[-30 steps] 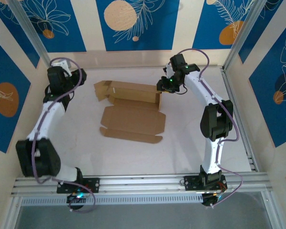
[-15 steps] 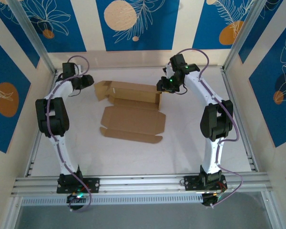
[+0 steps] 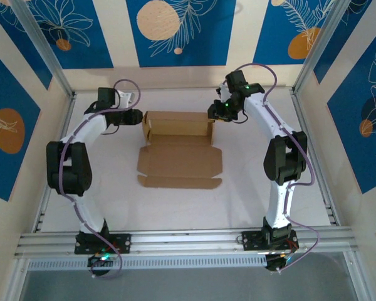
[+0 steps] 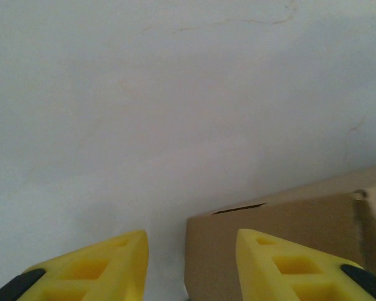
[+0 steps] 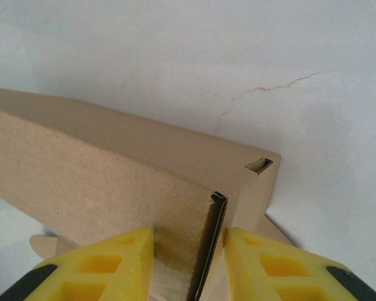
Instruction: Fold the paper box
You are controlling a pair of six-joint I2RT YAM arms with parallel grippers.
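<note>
While the paper box (image 3: 178,147) lies mid-table toward the far side, I see my right gripper (image 5: 189,266) clamped on its right end, and my left gripper (image 4: 189,269) partly open just at its left end.

The paper box (image 3: 178,141) fills the middle of the table (image 3: 175,210), and its raised back wall blocks the line between my left end effector (image 3: 138,116) and my right end effector (image 3: 213,116). Bare table lies open nearer my bases and behind that wall. The side rail (image 3: 326,188) bounds my right.

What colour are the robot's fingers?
Bright yellow. The fingers show best in the right wrist view, gripping the brown paper box.
</note>
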